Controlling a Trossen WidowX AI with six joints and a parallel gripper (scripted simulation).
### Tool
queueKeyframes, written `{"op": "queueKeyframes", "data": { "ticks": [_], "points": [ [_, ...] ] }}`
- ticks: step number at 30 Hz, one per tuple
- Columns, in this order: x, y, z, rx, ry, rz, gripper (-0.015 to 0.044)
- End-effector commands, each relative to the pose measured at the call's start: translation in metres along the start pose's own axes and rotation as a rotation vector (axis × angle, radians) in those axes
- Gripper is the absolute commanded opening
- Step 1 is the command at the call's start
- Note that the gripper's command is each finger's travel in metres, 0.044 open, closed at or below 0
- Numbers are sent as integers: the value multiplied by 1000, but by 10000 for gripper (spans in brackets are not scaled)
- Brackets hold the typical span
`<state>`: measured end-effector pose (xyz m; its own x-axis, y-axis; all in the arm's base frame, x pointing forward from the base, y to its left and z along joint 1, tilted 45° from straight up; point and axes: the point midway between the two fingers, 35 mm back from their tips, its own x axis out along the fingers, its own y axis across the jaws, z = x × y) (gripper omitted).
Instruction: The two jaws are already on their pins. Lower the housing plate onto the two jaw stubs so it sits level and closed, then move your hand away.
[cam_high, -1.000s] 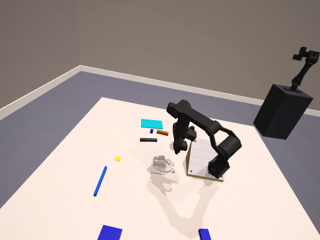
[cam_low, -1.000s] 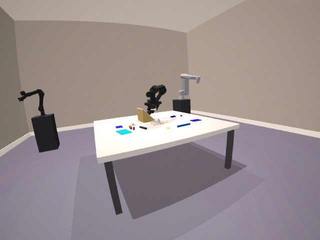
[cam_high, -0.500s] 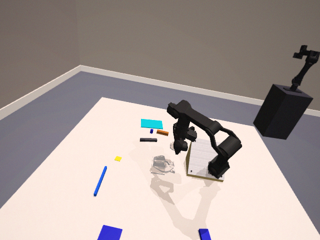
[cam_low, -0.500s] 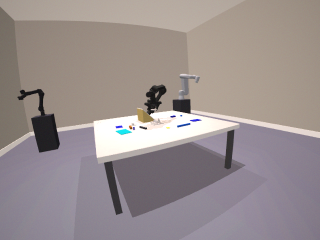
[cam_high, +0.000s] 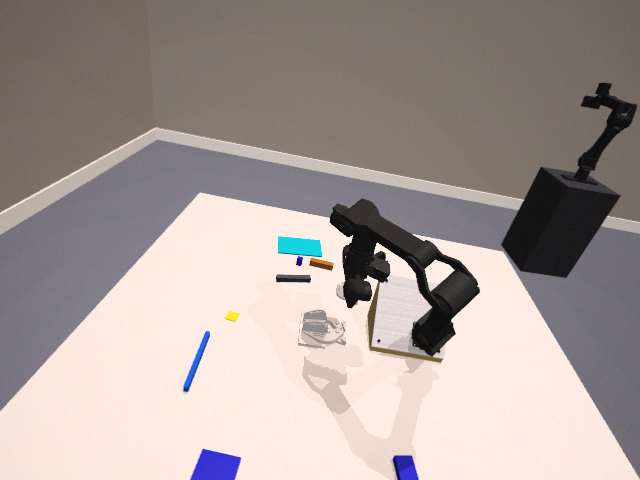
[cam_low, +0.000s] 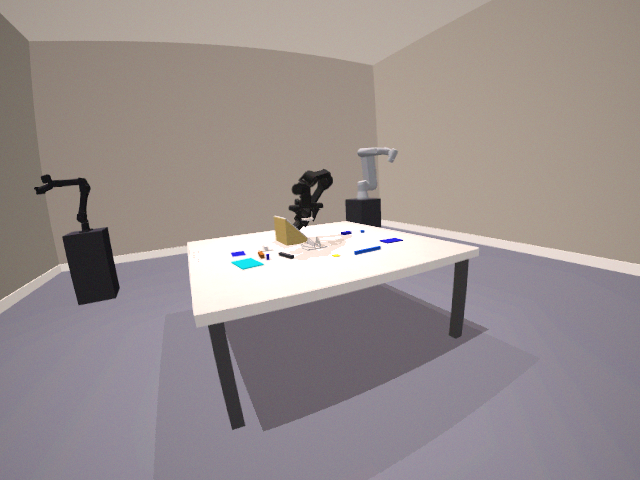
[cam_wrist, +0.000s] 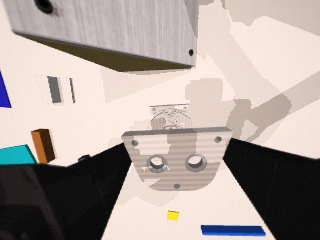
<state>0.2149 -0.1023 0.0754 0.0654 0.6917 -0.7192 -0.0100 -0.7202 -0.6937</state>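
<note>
Holding the plate (cam_wrist: 177, 175) between its two fingers, my gripper (cam_high: 351, 304) (cam_low: 298, 227) (cam_wrist: 174, 141) has it well up off the table (cam_high: 129, 413) (cam_low: 330, 279) (cam_wrist: 150, 225), apart from the pale assembly (cam_high: 321, 329) (cam_low: 313, 244) (cam_wrist: 170, 116) that rests there. I have two large round holes and three small dark ones facing me in the wrist view. Faint marks run near the left large hole, too small for me to read. I can't make out any brand or label on the arm (cam_high: 395, 235) (cam_low: 316, 180) or on the wedge (cam_high: 403, 315) (cam_low: 286, 232) (cam_wrist: 110, 30) beside the assembly.
</note>
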Motion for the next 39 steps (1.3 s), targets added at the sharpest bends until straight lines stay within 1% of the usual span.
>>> {"op": "queueKeyframes", "data": {
  "ticks": [1, 7, 39],
  "points": [
    [0, -1, 0, 4, 2, -4, 351],
    [3, -1, 0, 4, 2, -4, 351],
    [55, 2, -6, 2, 4, 1, 351]
  ]
}}
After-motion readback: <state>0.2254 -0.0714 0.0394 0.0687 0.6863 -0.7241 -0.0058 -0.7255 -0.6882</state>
